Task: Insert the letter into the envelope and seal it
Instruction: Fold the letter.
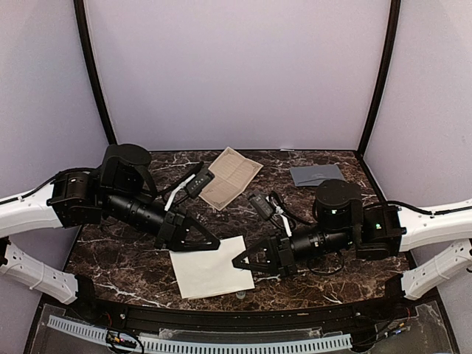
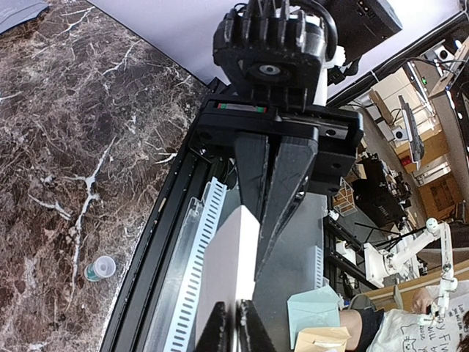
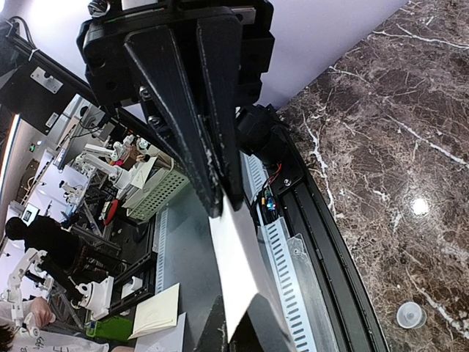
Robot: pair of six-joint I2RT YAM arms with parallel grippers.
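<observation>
The letter [image 1: 210, 274] is a plain white sheet near the table's front edge, held between both grippers. My left gripper [image 1: 216, 245] is shut on its left upper edge; in the left wrist view the sheet [image 2: 233, 271] runs up from between my left gripper's [image 2: 236, 328] fingers. My right gripper [image 1: 237, 262] is shut on the right edge, and the letter [image 3: 236, 271] passes between its jaws [image 3: 238, 331] in the right wrist view. The slate-grey envelope [image 1: 317, 175] lies flat at the back right, away from both grippers.
A tan printed sheet [image 1: 230, 177] lies at the back centre. A small clear cap [image 1: 241, 295] sits on the marble near the front edge, also seen as a small cap [image 2: 99, 268] in the left wrist view. A black rail [image 1: 221, 321] borders the table front.
</observation>
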